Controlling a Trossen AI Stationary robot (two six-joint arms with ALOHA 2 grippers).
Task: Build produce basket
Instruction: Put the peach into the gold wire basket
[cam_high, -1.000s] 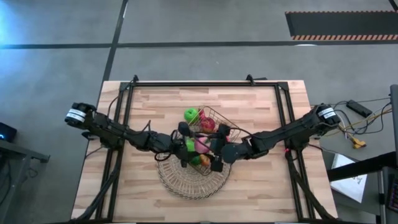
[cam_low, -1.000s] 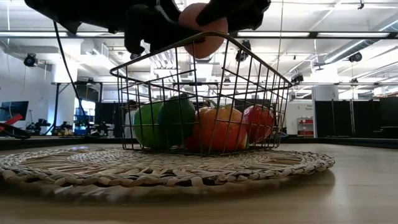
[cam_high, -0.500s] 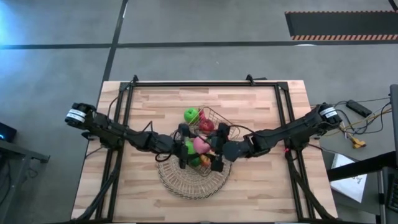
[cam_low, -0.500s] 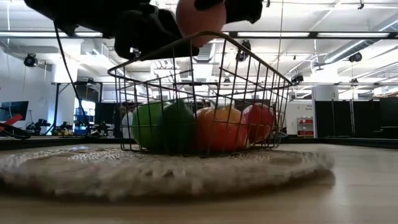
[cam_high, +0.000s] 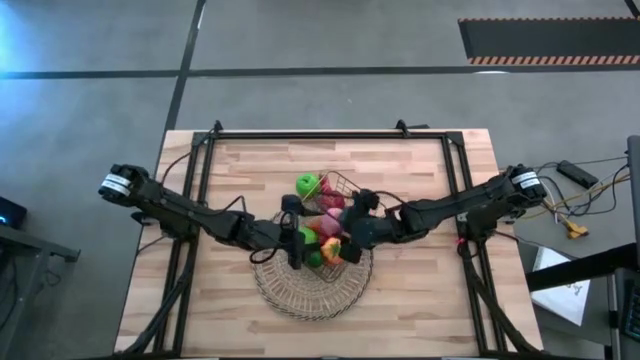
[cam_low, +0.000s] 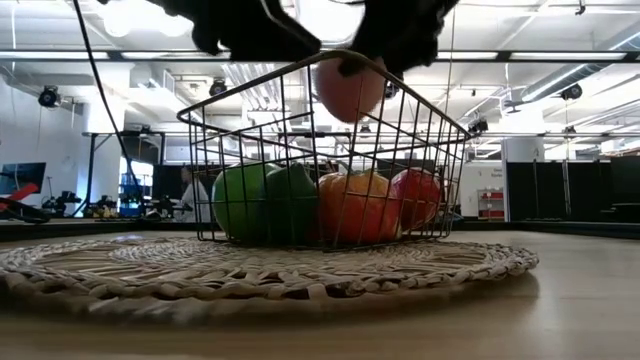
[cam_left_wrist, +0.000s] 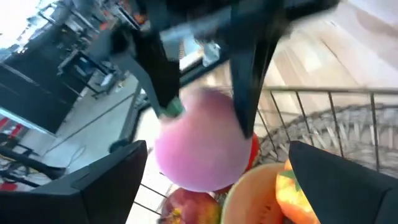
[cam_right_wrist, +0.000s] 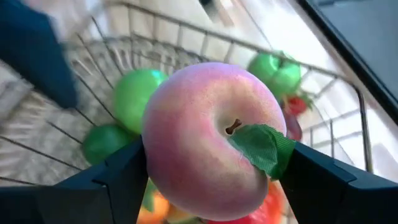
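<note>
Low view — right tool (cam_low: 375, 60) now pinching peach (cam_low: 350, 88) lower over basket (cam_low: 330, 150), left tool (cam_high: 296, 236) spread, released.

Our right gripper (cam_right_wrist: 208, 180) clamps the pink peach (cam_right_wrist: 211, 140) above the wire basket (cam_right_wrist: 249, 46).

We see the peach pressed between our two dark fingers (cam_right_wrist: 93, 190), its stem dimple and green leaf facing us. Under it in the basket lie two green fruits (cam_right_wrist: 134, 90), one of them darker, with orange and red produce showing beneath the peach. Past the far rim a green apple (cam_right_wrist: 277, 71) lies beside something small and red. The woven mat (cam_right_wrist: 37, 143) lies under the basket.
</note>
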